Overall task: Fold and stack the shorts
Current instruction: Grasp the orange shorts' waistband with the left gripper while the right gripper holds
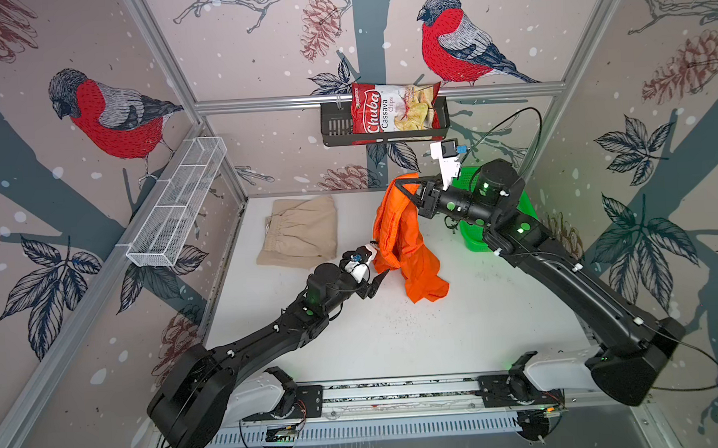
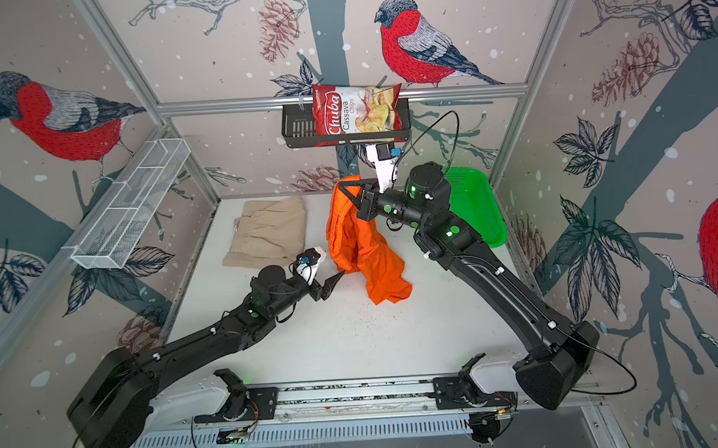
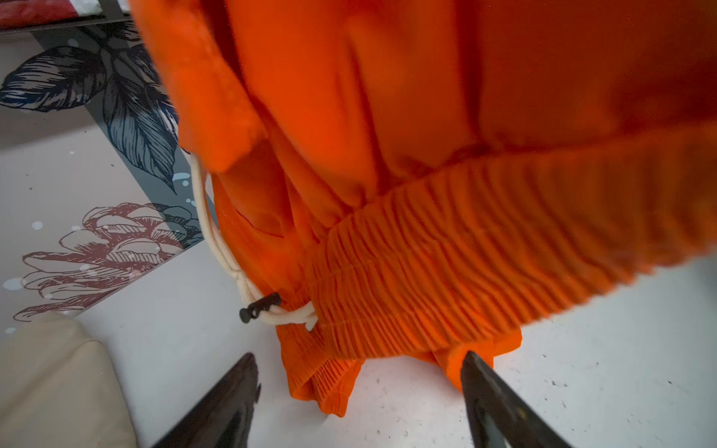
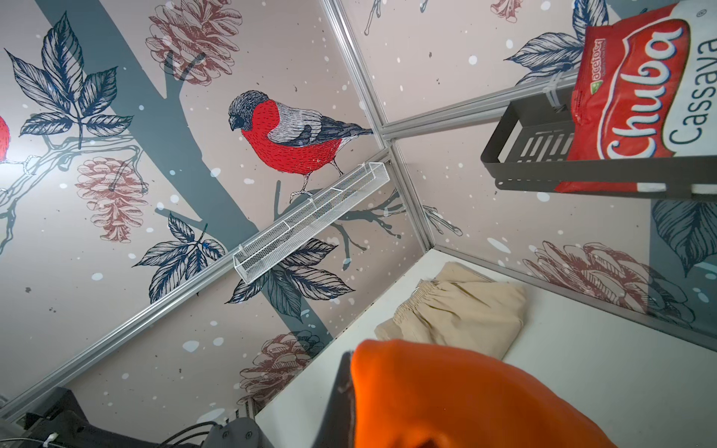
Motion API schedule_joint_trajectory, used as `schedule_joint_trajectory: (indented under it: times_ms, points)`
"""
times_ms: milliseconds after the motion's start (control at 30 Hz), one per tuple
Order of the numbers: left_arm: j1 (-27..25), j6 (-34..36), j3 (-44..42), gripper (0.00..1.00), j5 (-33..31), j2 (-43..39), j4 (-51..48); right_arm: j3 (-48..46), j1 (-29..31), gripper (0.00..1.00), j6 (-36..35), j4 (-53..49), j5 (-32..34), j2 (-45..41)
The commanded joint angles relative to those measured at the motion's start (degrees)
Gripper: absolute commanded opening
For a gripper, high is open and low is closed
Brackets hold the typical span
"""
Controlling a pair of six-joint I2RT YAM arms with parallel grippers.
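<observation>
You are looking at a white bench (image 1: 437,334) boxed in by bullfinch-and-pinecone wallpaper (image 1: 258,50). The orange shorts (image 1: 399,227) hang over the bench's middle, toward the back. Your right tool (image 1: 398,184) is clamped together on their top edge and holds them up. The cloth drapes down in long folds, and its lower end lies crumpled on the bench.

In the left wrist view the ribbed waistband (image 3: 446,252) runs across the hanging cloth, with the cream drawstring (image 3: 217,240) dangling beside it. Your left tool (image 3: 359,356) sits low beside the shorts, and its fingers (image 3: 236,391) are spread wide apart. The waistband's lowest corner hangs between them. One fingertip overlaps the cloth, but you cannot tell whether it touches, and the tool is not closed on it.

The beige shorts (image 1: 299,231) lie folded flat on the bench, left of the orange pair in both top views, near the back wall and clear of the hanging cloth.

Behind your right arm a green basket (image 2: 477,207) stands at the bench's right edge. On the back wall a black rack (image 1: 336,126) holds a bag of cassava chips (image 1: 394,111). A white mesh tray (image 1: 177,204) is fixed to the left wall.
</observation>
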Motion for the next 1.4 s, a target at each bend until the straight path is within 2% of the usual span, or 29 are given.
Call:
schedule_joint_trajectory:
  times_ms: [0, 100, 233, 433, 500, 600, 767, 867, 1000, 1133, 1267, 1367]
  points:
    - [-0.06, -0.95, 0.33, 0.79, 0.40, 2.08, 9.23, 0.78, 0.21, 0.00, 0.20, 3.67, 0.18, -0.53]
    - [-0.06, -2.04, 1.13, 0.75, 1.95, 4.62, 13.10, 0.95, 0.29, 0.00, 0.29, 3.28, 0.12, -0.78]
    - [-0.06, -3.65, 1.43, 0.64, 1.75, 6.49, 17.49, 0.57, 0.30, 0.00, 0.45, 2.95, 0.14, -1.40]
    - [-0.06, -3.53, 1.66, 0.33, 1.24, 4.12, 16.58, -1.47, 0.15, 0.00, -0.48, 1.17, 3.99, -3.08]
    - [-0.06, -3.08, 2.03, 0.18, 0.42, 1.72, 13.31, -2.25, -0.43, 0.00, -0.45, 0.27, 5.46, -3.34]
    - [0.02, -2.91, 3.29, 0.01, -3.86, -2.50, 5.85, -4.51, -2.33, 0.00, 0.44, 0.64, 6.32, -4.08]
    - [0.28, 0.37, 8.44, 0.00, -12.75, -10.39, -11.90, -9.60, -7.43, 0.00, 4.30, 5.18, 4.77, -4.36]
    - [1.26, 3.71, 12.26, 0.00, -16.96, -14.76, -20.91, -9.63, -7.49, 0.00, 3.93, 8.29, 3.30, -3.10]
    - [7.42, 5.69, 21.01, 0.00, -13.94, -16.81, -34.23, -7.20, -6.25, 0.00, 3.88, 14.30, 1.91, 1.90]
    - [8.64, 9.73, 30.57, 0.00, -13.75, -14.81, -44.46, -4.59, -7.32, 0.01, -0.13, 13.79, 4.69, 5.86]
    - [8.55, 9.65, 35.04, 0.00, -7.39, -11.06, -50.11, -10.07, -10.86, 0.25, 1.19, 14.85, 8.44, 8.33]
    - [8.10, 7.06, 32.06, 0.00, -1.96, -9.14, -48.46, -15.61, -13.39, 0.45, 5.01, 14.14, 9.34, 9.07]
